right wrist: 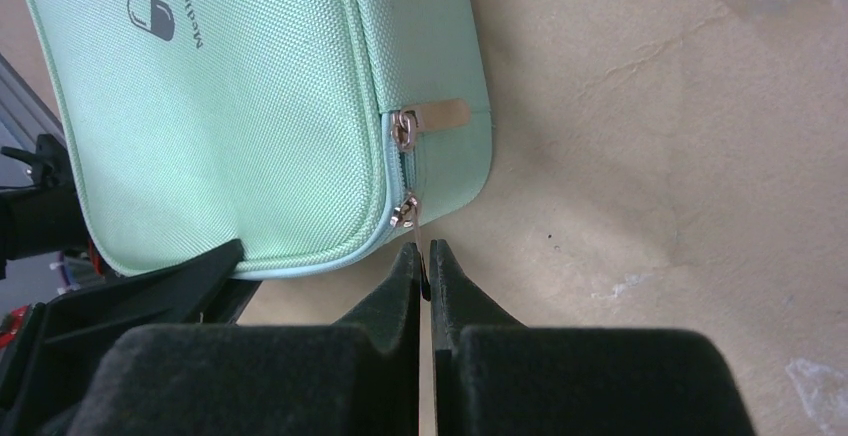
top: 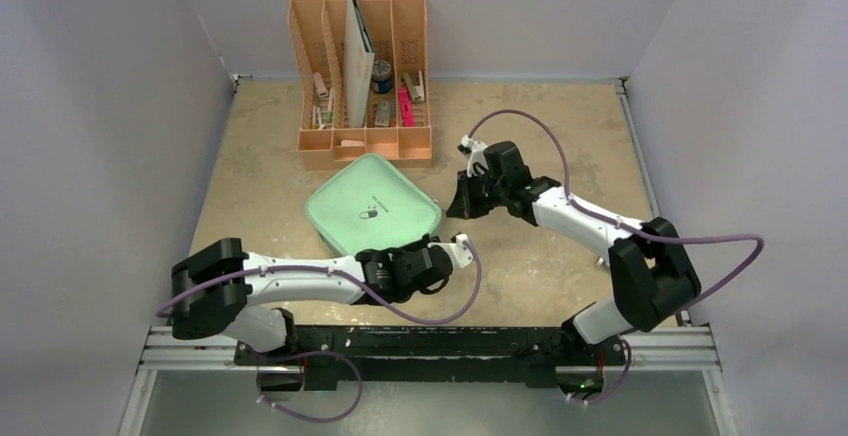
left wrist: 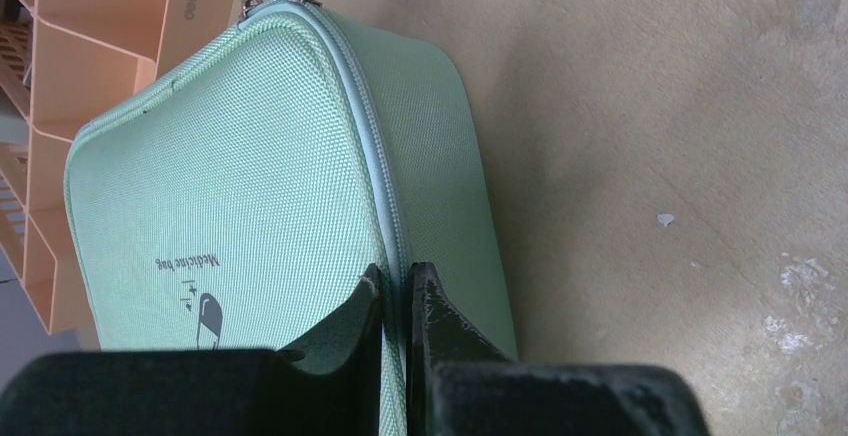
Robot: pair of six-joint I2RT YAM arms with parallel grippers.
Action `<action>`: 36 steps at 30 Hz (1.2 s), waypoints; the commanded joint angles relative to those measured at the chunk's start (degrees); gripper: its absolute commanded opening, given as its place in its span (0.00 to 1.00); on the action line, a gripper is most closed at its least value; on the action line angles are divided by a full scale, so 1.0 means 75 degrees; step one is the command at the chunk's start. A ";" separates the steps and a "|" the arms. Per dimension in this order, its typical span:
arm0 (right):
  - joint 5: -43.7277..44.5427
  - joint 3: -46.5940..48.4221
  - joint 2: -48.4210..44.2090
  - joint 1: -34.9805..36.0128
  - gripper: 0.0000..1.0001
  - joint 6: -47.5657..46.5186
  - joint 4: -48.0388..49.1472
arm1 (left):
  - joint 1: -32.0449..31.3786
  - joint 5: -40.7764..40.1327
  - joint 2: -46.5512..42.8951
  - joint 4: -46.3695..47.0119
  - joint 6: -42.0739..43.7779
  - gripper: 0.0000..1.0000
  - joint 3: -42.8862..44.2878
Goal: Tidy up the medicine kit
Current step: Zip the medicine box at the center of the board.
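Mint-green and zipped shut, the medicine kit (top: 372, 206) lay flat on the tan table (top: 560, 136), lid up with its dark pill logo (top: 369, 213) showing. Just behind the kit's far corner stood a peach organizer (top: 360, 66), nearly touching it. At the kit's near right edge, the left gripper (left wrist: 397, 296) had its fingers drawn almost together, only a sliver between them. Their tips straddled the pale zip seam (left wrist: 375, 156) where lid met side wall; whether they nipped any fabric could not be told. At the kit's right corner, the right gripper (right wrist: 424, 261) was clamped tight on the thin pull (right wrist: 417, 241) hanging from one zip slider (right wrist: 407, 208), its tips just off the kit's wall. A second slider (right wrist: 402, 128) sat beside the first on the same corner, its gold tab (right wrist: 440, 113) lying flat against the kit's side.
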 commanded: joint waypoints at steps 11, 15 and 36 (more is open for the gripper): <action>0.0849 0.0527 0.0860 -0.0634 0.09 -0.0975 0.2716 | -0.0539 0.1327 -0.0081 -0.1158 -0.0196 0.00 -0.0263; 0.0749 0.0711 0.1079 -0.0641 0.09 -0.0991 0.2849 | -0.0545 0.1363 -0.0164 -0.1151 -0.0173 0.00 -0.0288; 0.1452 -0.0527 -0.0496 -0.1078 0.00 -0.0363 0.1684 | -0.0557 0.2053 -0.0084 -0.0283 -0.0515 0.00 0.1121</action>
